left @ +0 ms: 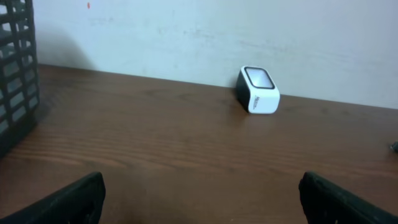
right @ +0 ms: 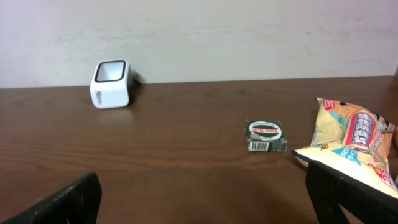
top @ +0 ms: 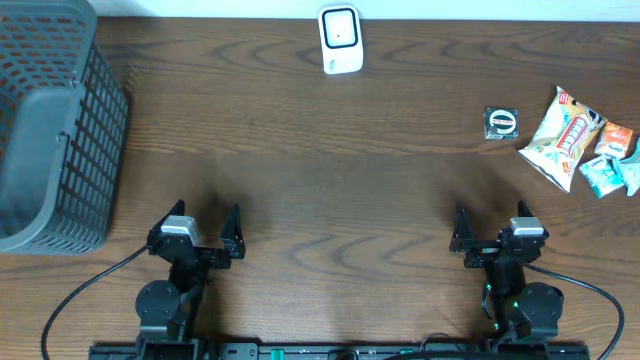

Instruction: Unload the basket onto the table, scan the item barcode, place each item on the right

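A white scanner (top: 340,40) with a dark window stands at the table's far edge, also seen from the left wrist (left: 258,90) and the right wrist (right: 111,84). A small green and black packet (top: 501,122) lies at the far right, with a barcode on its near side (right: 266,136). Beside it is a cream and orange snack bag (top: 565,138) (right: 351,140). My left gripper (top: 207,218) (left: 202,199) is open at the near left, holding nothing. My right gripper (top: 490,222) (right: 202,199) is open at the near right, well short of the packet.
A grey mesh basket (top: 50,130) (left: 15,68) fills the far left corner. Small teal packets (top: 610,170) lie at the right edge next to the snack bag. Bare wood lies between the grippers and the scanner.
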You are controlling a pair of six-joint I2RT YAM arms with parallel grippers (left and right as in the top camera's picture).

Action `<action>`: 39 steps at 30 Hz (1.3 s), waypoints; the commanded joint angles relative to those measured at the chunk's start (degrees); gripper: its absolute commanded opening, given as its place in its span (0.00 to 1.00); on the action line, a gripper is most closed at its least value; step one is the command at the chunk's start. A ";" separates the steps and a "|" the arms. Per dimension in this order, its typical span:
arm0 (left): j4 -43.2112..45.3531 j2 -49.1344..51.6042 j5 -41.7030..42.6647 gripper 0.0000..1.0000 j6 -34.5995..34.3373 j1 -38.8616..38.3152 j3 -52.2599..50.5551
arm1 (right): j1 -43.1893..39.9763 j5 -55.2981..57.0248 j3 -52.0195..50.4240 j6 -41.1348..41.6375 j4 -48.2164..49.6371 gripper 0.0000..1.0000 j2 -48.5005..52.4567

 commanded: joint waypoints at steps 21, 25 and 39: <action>-4.09 -0.50 -9.05 0.98 3.06 -0.22 -0.42 | -0.52 0.00 -0.26 -0.02 -0.04 0.99 -0.39; -4.13 -0.50 -10.43 0.98 3.10 -0.22 -0.39 | -0.52 0.00 -0.26 -0.04 -0.04 0.99 -0.39; -4.02 -0.50 -9.53 0.98 5.01 -0.24 -0.39 | -0.52 0.00 -0.26 -0.02 -0.04 0.99 -0.39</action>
